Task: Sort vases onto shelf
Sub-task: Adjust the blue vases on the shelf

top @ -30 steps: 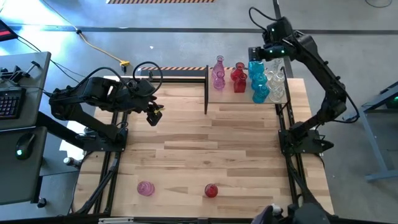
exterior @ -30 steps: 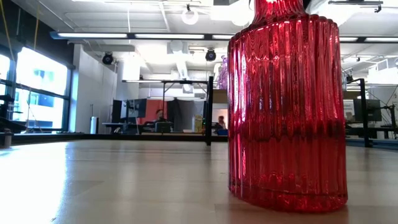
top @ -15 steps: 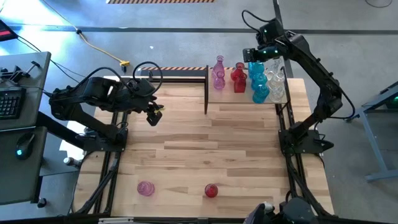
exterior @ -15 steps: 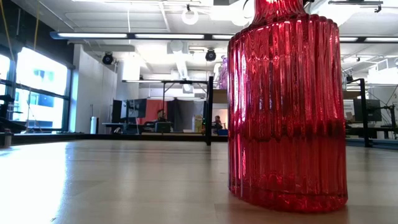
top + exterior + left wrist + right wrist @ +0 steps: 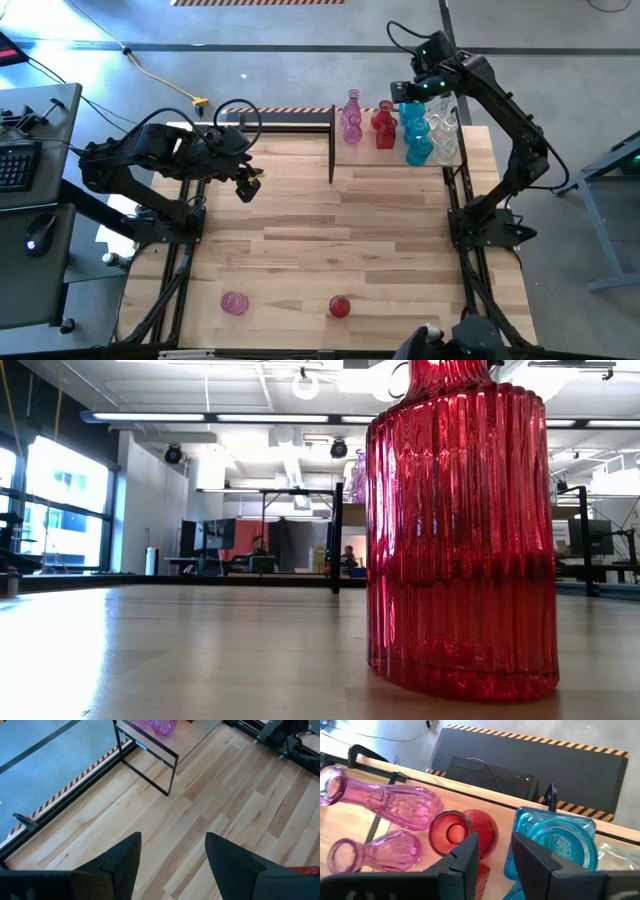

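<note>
Nearest, a red vase [image 5: 340,306] and a pink vase [image 5: 234,302] stand apart on the counter [image 5: 300,250] (both near its front edge). Farther back at left, the left tool [image 5: 247,187] hangs open over bare wood. At the far right, pink, red, blue and clear vases [image 5: 405,125] crowd the shelf [image 5: 365,148], where the right tool [image 5: 408,88] hovers above them, fingers slightly parted and empty.

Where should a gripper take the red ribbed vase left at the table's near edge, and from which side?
Probably the narrow neck, from straight above: the red ribbed vase stands upright and alone, with only the pink vase well to its side. Its ribbed body looks wide for the fingers.
</note>
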Robot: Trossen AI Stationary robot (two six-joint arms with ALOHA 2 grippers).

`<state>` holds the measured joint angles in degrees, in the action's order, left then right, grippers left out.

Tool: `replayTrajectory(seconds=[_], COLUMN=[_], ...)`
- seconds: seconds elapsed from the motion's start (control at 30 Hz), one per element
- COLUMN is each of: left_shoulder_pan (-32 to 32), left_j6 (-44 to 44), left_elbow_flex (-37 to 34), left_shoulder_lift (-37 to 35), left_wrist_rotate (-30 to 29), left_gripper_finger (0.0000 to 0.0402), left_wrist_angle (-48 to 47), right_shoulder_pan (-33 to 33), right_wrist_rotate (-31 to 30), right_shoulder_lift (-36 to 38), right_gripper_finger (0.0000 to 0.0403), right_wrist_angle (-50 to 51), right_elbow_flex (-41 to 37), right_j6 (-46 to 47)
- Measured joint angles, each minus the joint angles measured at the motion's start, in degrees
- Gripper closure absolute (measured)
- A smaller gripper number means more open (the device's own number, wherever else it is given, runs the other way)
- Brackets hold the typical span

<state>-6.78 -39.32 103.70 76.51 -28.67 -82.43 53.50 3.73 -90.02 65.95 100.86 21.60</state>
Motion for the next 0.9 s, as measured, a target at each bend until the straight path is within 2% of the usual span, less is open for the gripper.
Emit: replayTrajectory(seconds=[0.9], left_shoulder_pan=[0.02], left_j6=[-0.01], left_elbow_flex=[0.00], left_shoulder_lift=[0.00], left_wrist_rotate=[0.00], left_gripper_finger=[0.0190], left_wrist_angle=[0.00], right_shoulder_pan=[0.48], right_wrist_rotate=[-0.20], right_shoulder_lift=[0.55], right_gripper_finger=[0.0291], right_wrist_angle=[-1.22], right_elbow_flex=[0.00], right_j6=[-0.15])
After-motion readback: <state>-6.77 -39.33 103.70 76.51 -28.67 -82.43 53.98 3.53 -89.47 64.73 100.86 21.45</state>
